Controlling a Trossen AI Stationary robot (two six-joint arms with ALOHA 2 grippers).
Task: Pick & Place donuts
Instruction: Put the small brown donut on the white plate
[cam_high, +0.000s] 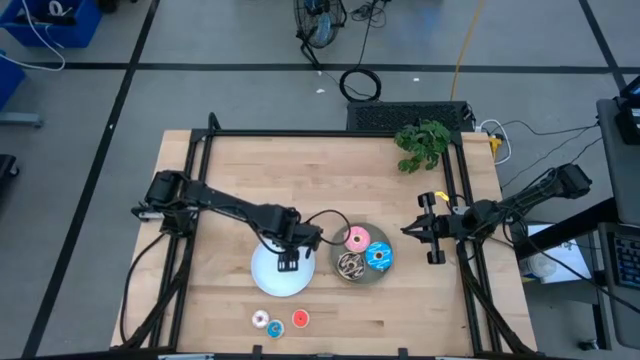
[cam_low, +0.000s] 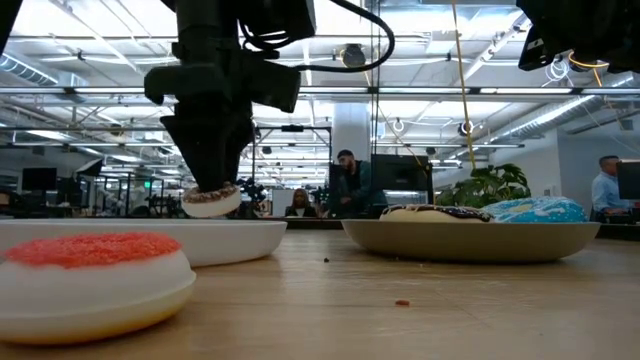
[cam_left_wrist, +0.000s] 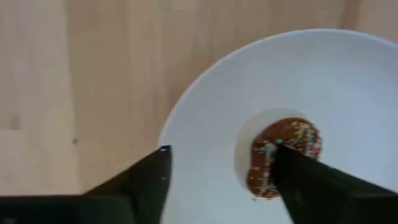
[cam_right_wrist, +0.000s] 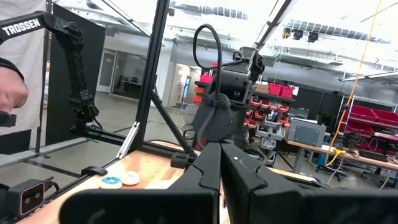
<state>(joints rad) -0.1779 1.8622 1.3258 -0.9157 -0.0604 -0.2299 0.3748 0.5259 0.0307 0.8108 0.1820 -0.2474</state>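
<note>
Seven donuts show in all. Three lie on the grey plate (cam_high: 362, 277): a pink donut (cam_high: 357, 239), a blue donut (cam_high: 378, 256) and a white-striped brown donut (cam_high: 348, 264), packed close together and filling most of the plate. Three minis lie on the bare table (cam_high: 420, 310) near its front edge: a white mini (cam_high: 260, 319), a blue mini (cam_high: 274, 328) touching or just beside it, and a red mini (cam_high: 300, 319) a little apart from that pair. The seventh, a brown mini (cam_left_wrist: 283, 155) with sprinkles, is over the white plate (cam_high: 265, 278), inside its rim.

There are two plates, white and grey, side by side near the table's middle with a narrow gap between them.

The left gripper (cam_high: 288, 264) hangs over the white plate, fingers spread apart. In the left wrist view one finger (cam_left_wrist: 311, 180) covers the edge of the brown mini while the other stands clear of it; in the low view the mini sits at the fingertips, just above the plate rim, and whether it is gripped or resting I cannot tell.

The right gripper (cam_high: 432, 229) waits near the table's right edge, beside the frame rail, fingers closed on nothing.

Open wood lies to the right of the grey plate, along the front right, and across the back of the table up to the plant (cam_high: 423, 143) at the back right corner.
</note>
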